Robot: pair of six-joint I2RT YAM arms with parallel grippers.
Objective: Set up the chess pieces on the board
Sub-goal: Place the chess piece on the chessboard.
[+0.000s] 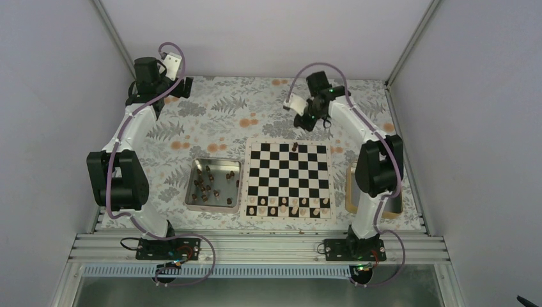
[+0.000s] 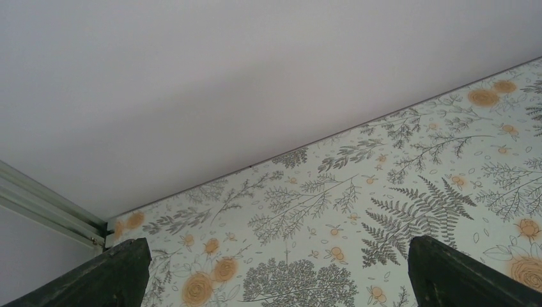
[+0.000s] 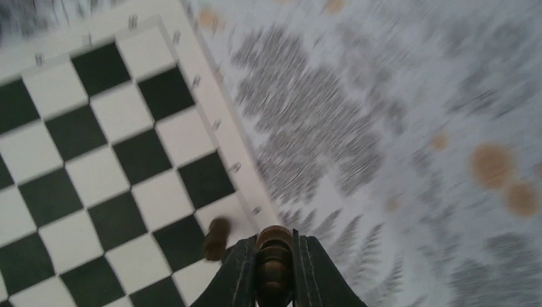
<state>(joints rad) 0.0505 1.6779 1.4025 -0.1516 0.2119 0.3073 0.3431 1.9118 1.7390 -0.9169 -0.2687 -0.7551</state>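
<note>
Within the pinching right end effector (image 3: 275,242), a dark chess piece (image 3: 275,262), near the edge of the board (image 3: 96,160).

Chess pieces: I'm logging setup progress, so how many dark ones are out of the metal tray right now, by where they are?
Standing dark piece on the board: 1
Held dark piece in the right gripper: 1
Total: 2
</note>
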